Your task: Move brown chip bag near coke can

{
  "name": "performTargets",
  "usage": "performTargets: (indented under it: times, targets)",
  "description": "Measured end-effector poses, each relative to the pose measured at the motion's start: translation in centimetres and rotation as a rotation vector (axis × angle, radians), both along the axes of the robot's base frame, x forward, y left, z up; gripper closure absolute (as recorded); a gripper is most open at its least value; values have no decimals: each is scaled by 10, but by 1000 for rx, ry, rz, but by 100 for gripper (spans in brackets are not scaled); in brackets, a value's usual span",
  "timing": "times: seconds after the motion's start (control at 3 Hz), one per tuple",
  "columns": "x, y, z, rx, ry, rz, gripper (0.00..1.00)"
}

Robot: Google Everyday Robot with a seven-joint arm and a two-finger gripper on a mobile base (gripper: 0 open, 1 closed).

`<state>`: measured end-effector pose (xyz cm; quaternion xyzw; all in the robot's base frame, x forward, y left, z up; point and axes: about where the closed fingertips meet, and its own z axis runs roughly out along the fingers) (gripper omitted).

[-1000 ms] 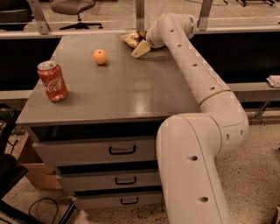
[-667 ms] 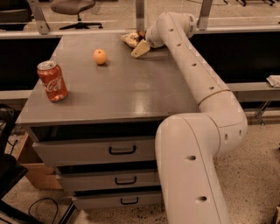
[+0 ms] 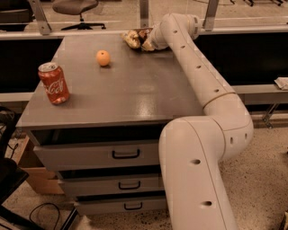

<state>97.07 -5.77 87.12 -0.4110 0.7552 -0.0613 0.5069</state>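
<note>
The brown chip bag lies at the far edge of the grey cabinet top, dark brown and tan. My gripper is at the end of the long white arm, right at the bag's right side and mostly hidden behind the wrist. The coke can stands upright near the front left corner, far from the bag.
A small orange fruit sits on the top between the can and the bag. The cabinet has three drawers below. The white arm's big elbow fills the front right. An office chair stands behind.
The wrist has dipped a little closer to the bag at the far edge. The can and the orange fruit have not moved.
</note>
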Motion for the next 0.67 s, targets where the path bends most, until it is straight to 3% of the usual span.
performTargets:
  times: [0.33,0.67]
  targets:
    - [0,2,-3,-1,4,3,89]
    - [1,4,-6,-1,8,5,100]
